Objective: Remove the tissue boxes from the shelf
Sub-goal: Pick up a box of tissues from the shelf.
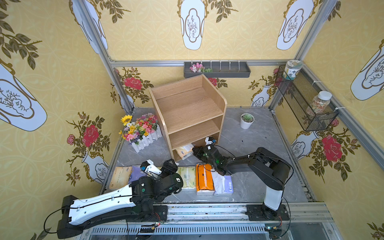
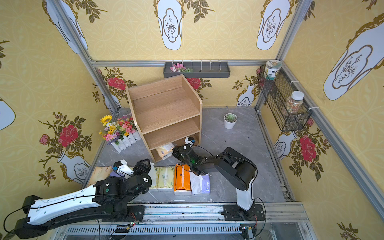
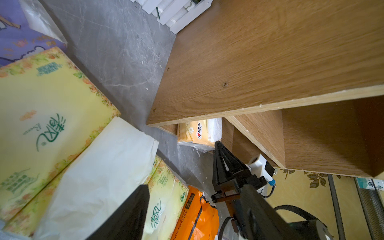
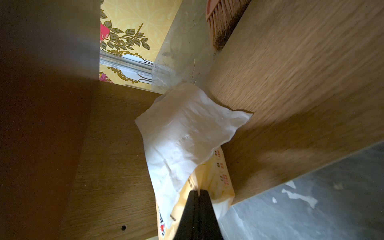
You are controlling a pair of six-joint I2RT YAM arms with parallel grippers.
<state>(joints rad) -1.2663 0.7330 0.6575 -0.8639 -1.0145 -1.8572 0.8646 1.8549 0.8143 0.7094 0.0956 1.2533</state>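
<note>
The wood-grain shelf [image 1: 188, 112] stands at the back middle of the floor, and its two upper tiers are bare. One pale yellow tissue pack [image 1: 184, 151] lies in the bottom tier, sticking out at the front. My right gripper [image 4: 198, 192] is shut on this pack's wrapper edge at the shelf's mouth. Several more tissue boxes lie in a row on the floor in front: tan [image 1: 120, 176], lavender [image 1: 136, 173], yellow-green [image 1: 188, 176], orange [image 1: 204, 176] and a lavender-and-white one [image 1: 224, 184]. Above that row my left gripper [image 3: 193, 215] hangs open, holding nothing.
A white fence planter of flowers [image 1: 143, 131] stands left of the shelf, and a small succulent pot [image 1: 247, 120] right of it. A dark grey tray [image 1: 217, 71] hangs on the back wall. A black wire basket [image 1: 305, 104] with jars hangs on the right wall.
</note>
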